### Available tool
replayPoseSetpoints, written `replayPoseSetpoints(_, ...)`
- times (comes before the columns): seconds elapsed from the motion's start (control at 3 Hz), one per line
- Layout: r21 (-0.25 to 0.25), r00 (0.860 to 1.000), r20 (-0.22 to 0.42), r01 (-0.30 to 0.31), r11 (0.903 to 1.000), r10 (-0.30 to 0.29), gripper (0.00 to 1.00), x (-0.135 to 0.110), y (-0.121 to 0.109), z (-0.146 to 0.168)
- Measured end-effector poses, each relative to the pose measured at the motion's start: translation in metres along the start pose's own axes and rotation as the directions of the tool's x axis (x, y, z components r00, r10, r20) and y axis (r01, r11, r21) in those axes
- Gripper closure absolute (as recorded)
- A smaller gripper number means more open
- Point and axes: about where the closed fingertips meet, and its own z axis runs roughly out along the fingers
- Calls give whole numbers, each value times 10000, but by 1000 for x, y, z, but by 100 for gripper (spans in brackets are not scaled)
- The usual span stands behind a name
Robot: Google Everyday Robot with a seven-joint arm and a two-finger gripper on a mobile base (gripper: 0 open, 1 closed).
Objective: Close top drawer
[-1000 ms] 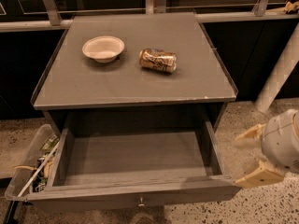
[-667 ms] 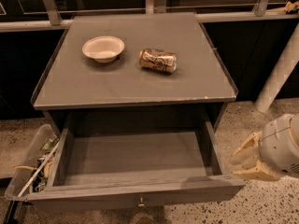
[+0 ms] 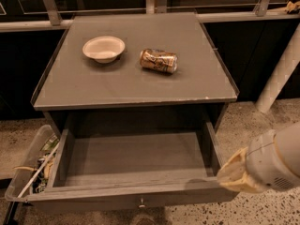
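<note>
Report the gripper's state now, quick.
Gripper: closed; it is by the right front corner of the pulled-out top drawer.

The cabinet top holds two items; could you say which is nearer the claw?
The gold can, right of the white bowl; the claw is at the top drawer's front right corner.

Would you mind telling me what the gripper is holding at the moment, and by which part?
Nothing that shows: the gripper sits at the right front corner of the open top drawer, and whether it touches the panel cannot be told.
</note>
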Motion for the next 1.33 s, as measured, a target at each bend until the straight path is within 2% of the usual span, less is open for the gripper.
replayPoseSetpoints(0.33, -730, 9940, 1022, -321, 9968, 395, 100, -5, 26, 54)
replayPoseSetpoints(0.67, -890, 9755, 2095, -488, 9948, 666, 100, -15, 43, 93)
replayPoseSetpoints(1.0, -708, 9613, 2690, -420, 9966, 596, 100, -20, 56, 121)
replayPoseSetpoints(1.33, -287, 9646, 2622, -199, 9994, 268, 100, -17, 61, 152)
